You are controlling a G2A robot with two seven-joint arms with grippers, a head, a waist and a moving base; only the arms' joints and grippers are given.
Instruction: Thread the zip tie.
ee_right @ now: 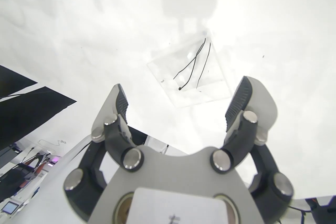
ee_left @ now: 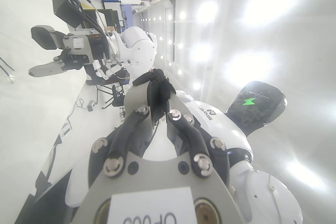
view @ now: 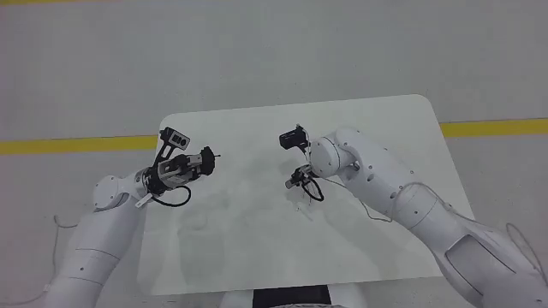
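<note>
Right tool [ee_right: 182, 86] hung released over loose black zip ties [ee_right: 195, 64] in a clear tray [ee_right: 210, 89] on bench [ee_right: 78, 25]; left tool [ee_left: 157, 83] clenched, contents unclear; threading judged not yet started.

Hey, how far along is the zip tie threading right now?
Done: nothing looks threaded; the zip ties lie loose and uncurled in a clear tray. In hand: the right gripper hangs open above them, while the left gripper is shut and raised off to one side, with something dark at its tips that I can't identify. Left: pick up a tie and feed its tail through its head.
</note>
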